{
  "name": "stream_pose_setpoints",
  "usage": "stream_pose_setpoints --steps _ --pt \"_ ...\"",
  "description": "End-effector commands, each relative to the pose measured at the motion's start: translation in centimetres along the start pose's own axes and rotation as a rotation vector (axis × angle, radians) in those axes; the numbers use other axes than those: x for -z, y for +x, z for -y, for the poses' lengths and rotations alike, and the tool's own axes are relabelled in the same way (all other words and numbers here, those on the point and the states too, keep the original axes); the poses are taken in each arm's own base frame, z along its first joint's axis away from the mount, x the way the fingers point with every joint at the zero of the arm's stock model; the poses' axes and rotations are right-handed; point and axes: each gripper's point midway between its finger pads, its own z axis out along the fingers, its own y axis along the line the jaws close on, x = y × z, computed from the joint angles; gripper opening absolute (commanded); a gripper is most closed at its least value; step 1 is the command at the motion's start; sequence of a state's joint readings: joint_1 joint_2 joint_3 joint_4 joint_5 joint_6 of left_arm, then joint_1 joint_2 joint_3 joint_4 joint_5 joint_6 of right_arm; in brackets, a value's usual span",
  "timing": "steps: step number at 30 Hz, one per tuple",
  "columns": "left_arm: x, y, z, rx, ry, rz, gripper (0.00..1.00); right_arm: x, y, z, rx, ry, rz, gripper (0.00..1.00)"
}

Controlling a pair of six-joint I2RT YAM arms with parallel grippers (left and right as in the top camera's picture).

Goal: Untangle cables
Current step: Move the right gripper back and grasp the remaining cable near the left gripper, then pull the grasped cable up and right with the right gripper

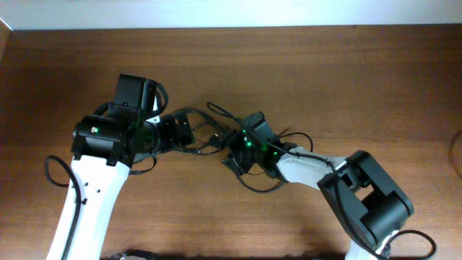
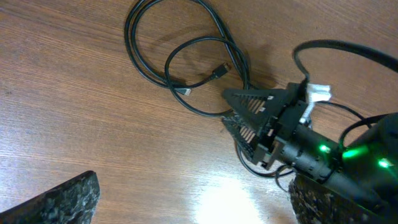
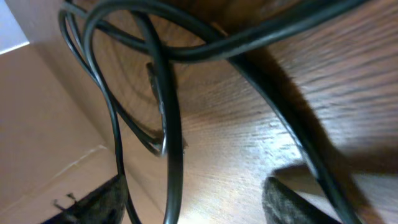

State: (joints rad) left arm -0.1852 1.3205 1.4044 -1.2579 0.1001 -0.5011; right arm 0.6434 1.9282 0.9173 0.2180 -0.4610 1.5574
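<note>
Black cables lie on table, off edges.

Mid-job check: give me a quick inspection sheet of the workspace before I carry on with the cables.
Surface: wooden table, with light glare in the left wrist view.
Job's things: thin black cables in overlapping loops mid-table, crossing each other; two plug ends lie free inside the loops.
Clutter: nothing seen.
Grippers: left gripper open above the table, holding nothing; right gripper down at the loops, jaws apart astride a strand, no grip visible.
Cables: arm wire loops beside the left arm, apart from the tangle.
Surroundings: pale wall along the far edge.
</note>
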Motion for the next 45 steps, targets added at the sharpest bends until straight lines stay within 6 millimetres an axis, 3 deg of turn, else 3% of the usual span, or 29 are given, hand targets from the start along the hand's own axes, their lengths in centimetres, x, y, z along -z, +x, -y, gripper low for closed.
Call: stream_pose_setpoints --steps 1,4,8,11,13,15,19,20,22,25,34,38,40,45 --pt "-0.1 0.0 0.1 -0.011 -0.001 -0.004 0.99 -0.3 -0.3 -1.4 -0.016 -0.061 0.017 0.46" --pt "-0.1 0.0 0.1 -0.011 -0.001 -0.004 0.99 -0.3 -0.1 -1.8 -0.009 -0.074 0.005 0.04" --pt "-0.1 0.0 0.1 -0.011 -0.001 -0.004 0.99 -0.2 0.1 -1.9 -0.001 -0.078 -0.005 0.04" --pt "-0.1 0.0 0.1 -0.011 -0.001 -0.004 0.99 1.2 1.1 -4.6 0.161 -0.162 -0.034 0.04" --pt "-0.1 0.0 0.1 -0.011 -0.001 -0.004 0.99 3.4 0.9 -6.8 0.236 -0.214 -0.002 0.04" --pt "-0.1 0.0 0.1 -0.011 -0.001 -0.004 0.99 7.2 -0.2 -9.1 0.274 -0.262 0.059 0.04" --pt "-0.1 0.0 0.1 -0.011 -0.001 -0.004 0.99 18.3 -1.2 -13.0 0.391 -0.370 0.234 0.04" --pt "-0.1 0.0 0.1 -0.011 -0.001 -0.004 0.99 20.0 -1.2 -13.6 0.400 -0.394 0.269 0.04" --pt "-0.1 0.0 0.1 -0.011 -0.001 -0.004 0.99 26.6 -0.5 -15.9 0.449 -0.508 0.408 0.04" --pt "-0.1 0.0 0.1 -0.011 -0.001 -0.004 0.99 32.2 0.3 -17.9 0.498 -0.584 0.510 0.04" --pt "-0.1 0.0 0.1 -0.011 -0.001 -0.004 0.99 40.0 1.4 -23.6 0.646 -0.543 0.697 0.04" --pt "-0.1 0.0 0.1 -0.011 -0.001 -0.004 0.99 43.5 2.6 -27.7 0.710 -0.597 0.761 0.04" --pt "-0.1 0.0 0.1 -0.011 -0.001 -0.004 0.99 44.8 3.0 -29.7 0.725 -0.628 0.774 0.04" --pt "-0.1 0.0 0.1 -0.011 -0.001 -0.004 0.99 45.8 3.1 -31.7 0.724 -0.649 0.778 0.04"
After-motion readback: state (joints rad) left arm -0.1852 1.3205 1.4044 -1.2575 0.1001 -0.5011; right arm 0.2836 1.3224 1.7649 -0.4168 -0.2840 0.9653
